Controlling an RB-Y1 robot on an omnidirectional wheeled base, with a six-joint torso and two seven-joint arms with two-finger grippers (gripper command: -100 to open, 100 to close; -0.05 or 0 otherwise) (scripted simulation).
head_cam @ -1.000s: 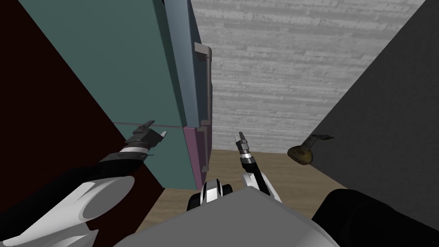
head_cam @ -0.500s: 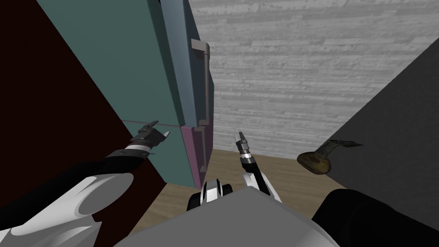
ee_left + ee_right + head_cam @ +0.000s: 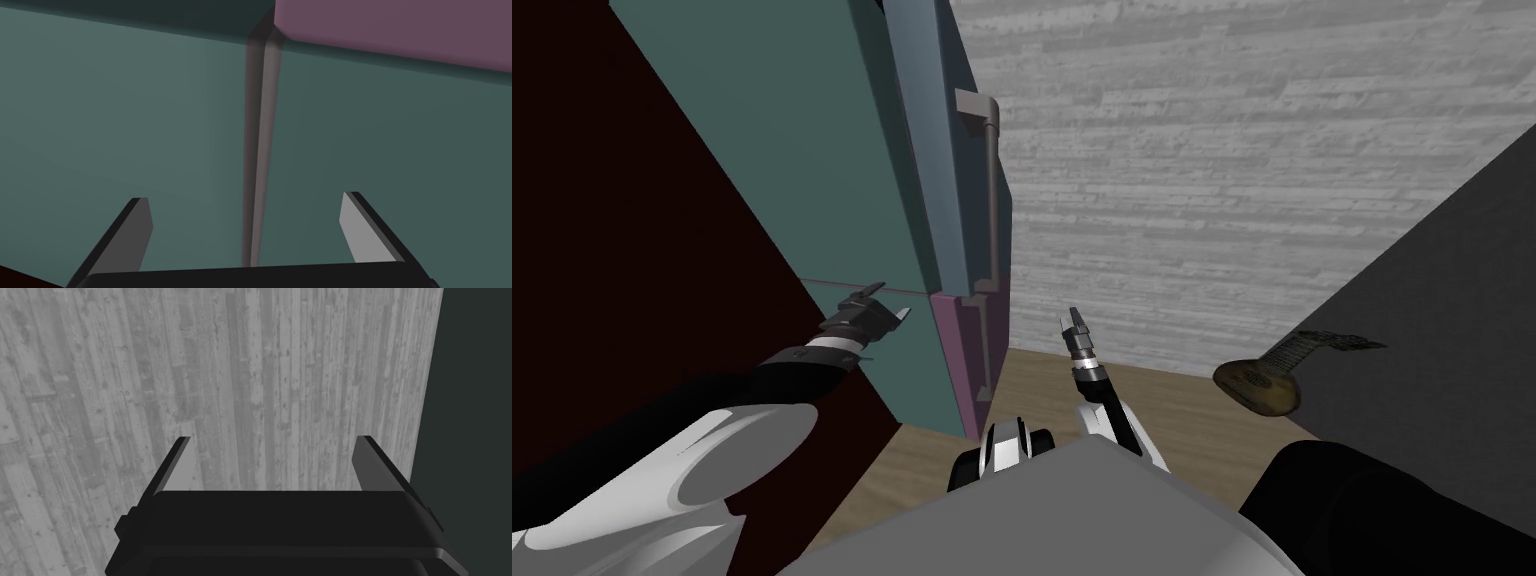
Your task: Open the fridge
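The fridge (image 3: pixel 812 160) stands tall at my left, its teal side panel facing me. A blue-grey upper door (image 3: pixel 937 150) carries a long grey handle (image 3: pixel 995 190), and below it sits a purple lower door (image 3: pixel 962 350). My left gripper (image 3: pixel 880 311) is open, close against the teal side at the seam between upper and lower parts. In the left wrist view the open gripper (image 3: pixel 245 197) straddles a grey seam (image 3: pixel 257 150) in the teal surface, with a purple door edge (image 3: pixel 400 30) beyond. My right gripper (image 3: pixel 1075 322) (image 3: pixel 272 438) is open, right of the doors, holding nothing.
A brown lute-like instrument (image 3: pixel 1257 385) leans on the dark grey wall (image 3: pixel 1432 330) at the right. A grey plank wall (image 3: pixel 1212 180) lies ahead beyond the wooden floor (image 3: pixel 1052 400). A dark red wall (image 3: pixel 632 300) closes the left.
My head view has shifted: the fridge's side looks slightly narrower and the instrument has slid right and down. The left gripper has edged a little along the teal side; the right stays put.
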